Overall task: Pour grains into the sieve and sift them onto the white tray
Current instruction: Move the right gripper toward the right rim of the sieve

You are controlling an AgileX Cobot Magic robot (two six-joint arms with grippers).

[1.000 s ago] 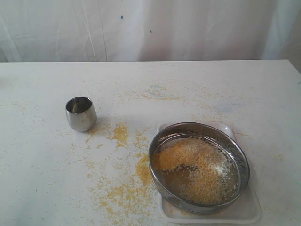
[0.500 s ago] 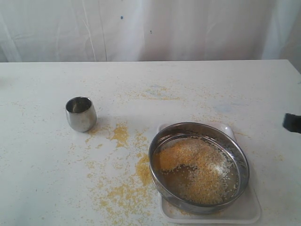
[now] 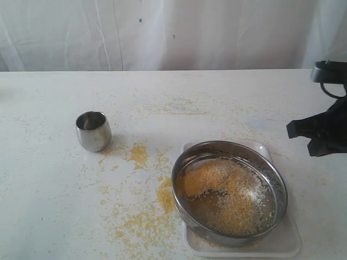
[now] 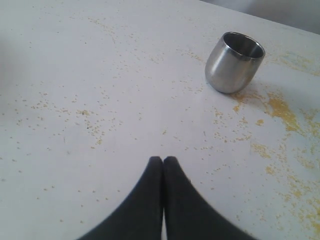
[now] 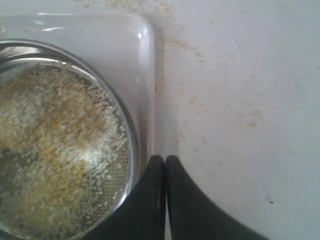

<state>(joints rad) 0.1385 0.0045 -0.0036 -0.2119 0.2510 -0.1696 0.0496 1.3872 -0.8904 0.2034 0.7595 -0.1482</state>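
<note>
The steel sieve (image 3: 229,192) rests on the white tray (image 3: 282,244) at the front right, holding golden and whitish grains (image 3: 227,195). In the right wrist view the sieve (image 5: 131,131) and grains (image 5: 55,150) lie beside the tray's rim (image 5: 145,75). My right gripper (image 5: 165,159) is shut and empty, hovering by the tray's right edge; in the exterior view the right gripper (image 3: 303,135) shows as a black shape at the right border. My left gripper (image 4: 163,160) is shut and empty above bare table, apart from the small steel cup (image 4: 234,62).
The small steel cup (image 3: 93,130) stands upright at the left. Spilled yellow meal (image 3: 146,216) is scattered over the table between the cup and the tray. A white curtain hangs behind the table's far edge.
The right arm has come into the exterior view from the right edge and now sits beside the tray. The sieve, tray and cup have not moved.
</note>
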